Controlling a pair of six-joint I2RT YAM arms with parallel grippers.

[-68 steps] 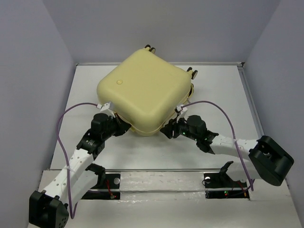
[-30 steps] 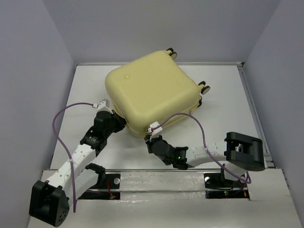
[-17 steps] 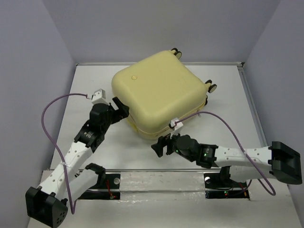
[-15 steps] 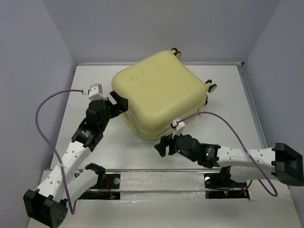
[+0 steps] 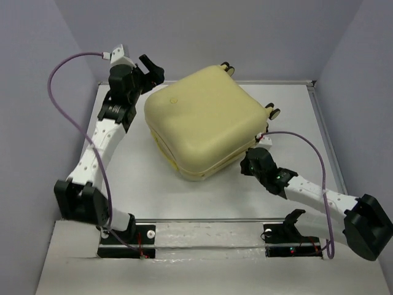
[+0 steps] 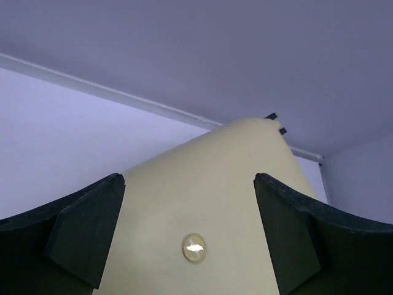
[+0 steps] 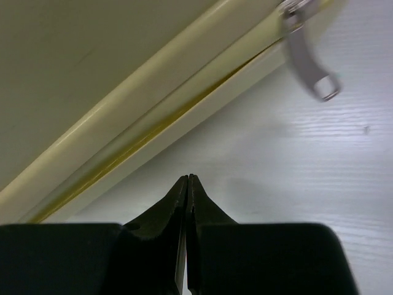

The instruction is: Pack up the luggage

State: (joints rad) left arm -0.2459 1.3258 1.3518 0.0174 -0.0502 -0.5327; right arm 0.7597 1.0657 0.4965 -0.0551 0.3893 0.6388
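The luggage (image 5: 206, 120), a pale yellow hard-shell case, lies closed on the white table with its wheels (image 5: 272, 111) at the far right. My left gripper (image 5: 153, 67) hangs open in the air above its far left corner. In the left wrist view the shell (image 6: 209, 184) and its round badge (image 6: 194, 247) show between the spread fingers (image 6: 86, 233), nothing held. My right gripper (image 5: 245, 166) is shut and empty, low on the table beside the case's near right side. The right wrist view shows the gripper (image 7: 187, 178) just short of the zip seam (image 7: 153, 114), with a metal zipper pull (image 7: 307, 58) hanging to the right.
Grey walls (image 5: 55, 123) enclose the table on left, back and right. A raised strip (image 5: 322, 129) runs along the right edge. The arm bases and mounting rail (image 5: 209, 236) line the near edge. Purple cables (image 5: 73, 61) loop from both wrists.
The left arm has lifted from the case's near left side and swung up to its far left corner, open. The right gripper has moved right along the near edge and shut.
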